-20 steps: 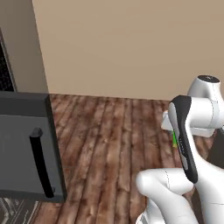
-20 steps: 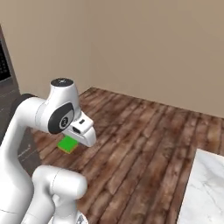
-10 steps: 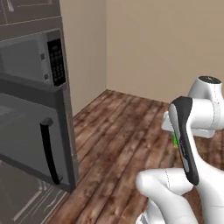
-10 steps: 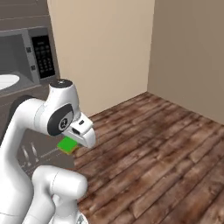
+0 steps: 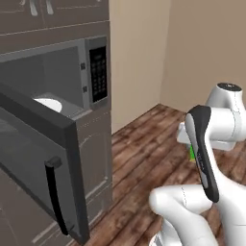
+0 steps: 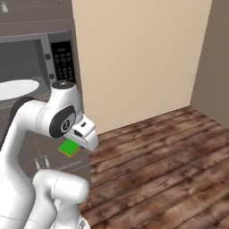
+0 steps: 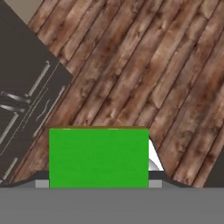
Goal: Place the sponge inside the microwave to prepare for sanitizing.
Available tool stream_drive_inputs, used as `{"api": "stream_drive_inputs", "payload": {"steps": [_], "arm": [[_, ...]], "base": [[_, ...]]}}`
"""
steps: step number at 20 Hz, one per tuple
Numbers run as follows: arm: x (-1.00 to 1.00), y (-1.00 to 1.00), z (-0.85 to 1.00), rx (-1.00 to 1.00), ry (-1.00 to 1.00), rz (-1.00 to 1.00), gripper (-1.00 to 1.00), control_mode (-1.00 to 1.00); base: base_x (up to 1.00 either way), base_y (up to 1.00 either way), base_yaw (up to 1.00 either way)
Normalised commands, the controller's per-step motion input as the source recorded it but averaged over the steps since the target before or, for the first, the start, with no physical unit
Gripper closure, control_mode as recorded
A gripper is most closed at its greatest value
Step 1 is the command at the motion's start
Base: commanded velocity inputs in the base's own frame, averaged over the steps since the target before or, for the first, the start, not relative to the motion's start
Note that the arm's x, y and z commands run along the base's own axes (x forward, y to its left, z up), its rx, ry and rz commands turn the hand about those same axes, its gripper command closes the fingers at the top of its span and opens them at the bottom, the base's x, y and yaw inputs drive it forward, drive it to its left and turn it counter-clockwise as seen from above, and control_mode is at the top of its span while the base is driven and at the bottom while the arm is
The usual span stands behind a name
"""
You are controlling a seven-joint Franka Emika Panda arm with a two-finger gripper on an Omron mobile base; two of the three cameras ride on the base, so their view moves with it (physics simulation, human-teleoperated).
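Green sponge (image 7: 98, 157) clamped in the half-spread hand (image 7: 98, 183).

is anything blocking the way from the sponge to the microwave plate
Nothing visible does. The microwave door hangs wide open, the white turntable plate lies bare in the cavity, and the sponge, shut in the tool, is beside the opening over the wood floor.

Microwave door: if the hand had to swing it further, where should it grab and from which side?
Grip the black vertical handle near the free edge of the microwave door, coming from the front, outer face. It is a slim upright bar, far from the hinge. The hand holds the sponge.
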Motion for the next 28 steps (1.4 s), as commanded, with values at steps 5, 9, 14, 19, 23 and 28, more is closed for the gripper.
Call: {"api": "stream_drive_inputs", "payload": {"steps": [5, 9, 14, 19, 23, 28], "arm": [[0.0, 0.0, 0.0, 0.0, 0.0, 0.0, 1.0, 1.0], [0.0, 0.0, 0.0, 0.0, 0.0, 0.0, 1.0, 1.0], [0.0, 0.0, 0.0, 0.0, 0.0, 0.0, 1.0, 1.0], [0.0, 0.0, 0.0, 0.0, 0.0, 0.0, 1.0, 1.0], [0.0, 0.0, 0.0, 0.0, 0.0, 0.0, 1.0, 1.0], [0.0, 0.0, 0.0, 0.0, 0.0, 0.0, 1.0, 1.0]], "base": [[0.58, 0.03, 0.59], [0.48, 0.0, 0.71], [0.67, -0.03, 0.53], [0.61, -0.32, 0.22], [0.26, -0.35, 0.35], [0.3, -0.26, 0.46]]}}
